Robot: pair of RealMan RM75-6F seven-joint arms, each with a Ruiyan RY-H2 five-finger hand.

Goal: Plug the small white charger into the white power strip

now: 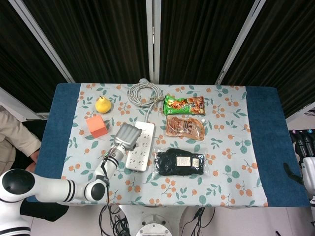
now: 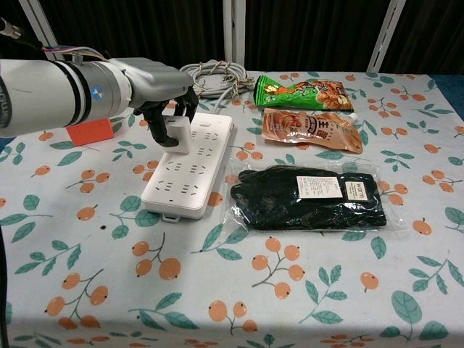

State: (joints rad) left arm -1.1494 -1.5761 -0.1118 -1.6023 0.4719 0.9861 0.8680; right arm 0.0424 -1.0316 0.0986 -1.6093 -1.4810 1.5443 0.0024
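The white power strip (image 2: 192, 163) (image 1: 140, 146) lies lengthwise near the table's middle left, its grey cable coiled (image 2: 212, 73) at the back. My left hand (image 2: 161, 85) (image 1: 127, 135) grips the small white charger (image 2: 179, 134) from above, and the charger stands upright on the strip's left side near its far end. In the head view the hand hides the charger. My right hand (image 1: 307, 162) shows only at the right edge of the head view, off the table; its fingers cannot be made out.
An orange cube (image 2: 90, 131) and a yellow pear (image 1: 102, 104) sit left of the strip. Two snack packets (image 2: 310, 92) (image 2: 312, 127) lie at the back right, and a bagged pair of black gloves (image 2: 308, 196) lies right beside the strip.
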